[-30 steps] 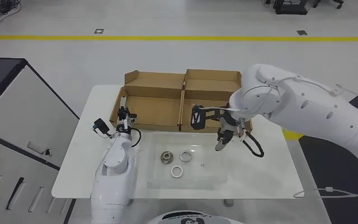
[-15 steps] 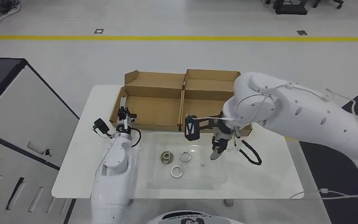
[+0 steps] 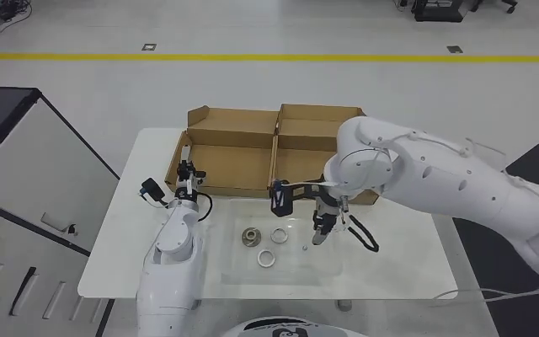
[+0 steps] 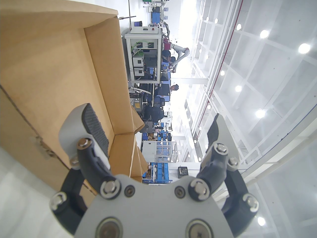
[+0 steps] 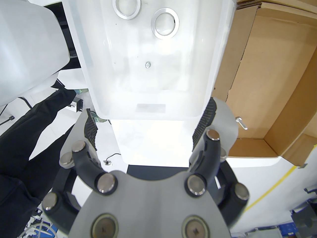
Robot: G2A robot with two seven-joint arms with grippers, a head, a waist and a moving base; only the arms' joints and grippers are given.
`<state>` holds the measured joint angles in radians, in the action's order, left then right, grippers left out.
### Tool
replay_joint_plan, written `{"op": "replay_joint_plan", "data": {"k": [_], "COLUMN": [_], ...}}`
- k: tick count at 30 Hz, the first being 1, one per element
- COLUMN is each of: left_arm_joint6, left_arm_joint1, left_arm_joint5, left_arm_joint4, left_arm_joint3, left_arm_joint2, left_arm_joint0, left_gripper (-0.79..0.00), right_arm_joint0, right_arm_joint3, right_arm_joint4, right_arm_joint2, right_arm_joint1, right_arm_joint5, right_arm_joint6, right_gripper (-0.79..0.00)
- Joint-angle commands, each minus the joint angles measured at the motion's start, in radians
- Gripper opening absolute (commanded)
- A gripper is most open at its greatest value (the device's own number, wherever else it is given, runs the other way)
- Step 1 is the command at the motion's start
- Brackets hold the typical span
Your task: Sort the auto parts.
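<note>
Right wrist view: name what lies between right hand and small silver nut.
In the right wrist view, only bare floor and end wall of the clear plastic tray.

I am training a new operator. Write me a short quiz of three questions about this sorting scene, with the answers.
1. How many rings lie in the clear tray?
2. True or false: the right claw is shut.
3. What lies in the right cardboard box? A) a spring B) a bolt C) a gear

Key: 1. Two. 2. False, it is open. 3. B, the bolt.
</note>
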<state>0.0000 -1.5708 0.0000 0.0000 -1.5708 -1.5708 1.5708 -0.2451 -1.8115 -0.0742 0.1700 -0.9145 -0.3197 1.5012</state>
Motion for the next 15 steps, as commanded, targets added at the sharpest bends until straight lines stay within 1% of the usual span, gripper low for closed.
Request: {"op": "replay_joint_plan", "data": {"k": [1, 8, 15], "left_arm_joint6": [0.0, 0.0, 0.0], "left_arm_joint1": [0.0, 0.0, 0.0], "left_arm_joint5": [0.0, 0.0, 0.0], "left_arm_joint4": [0.0, 0.0, 0.0], "left_arm_joint3": [0.0, 0.0, 0.0], "left_arm_joint2": [0.0, 0.0, 0.0], "left_arm_joint0": [0.0, 0.0, 0.0], "left_gripper": [0.0, 0.0, 0.0], "right_arm_joint0": [-0.006, -0.018, -0.039], "right_arm_joint3": [0.009, 0.032, 0.076], "right_arm_joint4": [-0.004, -0.005, -0.021], "right_arm_joint2": [0.0, 0.0, 0.0], "right_arm_joint1": [-0.01, -0.039, -0.062], "right_arm_joint5": [0.008, 0.035, 0.035], "right_arm_joint6": [0.008, 0.035, 0.035], "right_gripper": [0.0, 0.0, 0.0]}}
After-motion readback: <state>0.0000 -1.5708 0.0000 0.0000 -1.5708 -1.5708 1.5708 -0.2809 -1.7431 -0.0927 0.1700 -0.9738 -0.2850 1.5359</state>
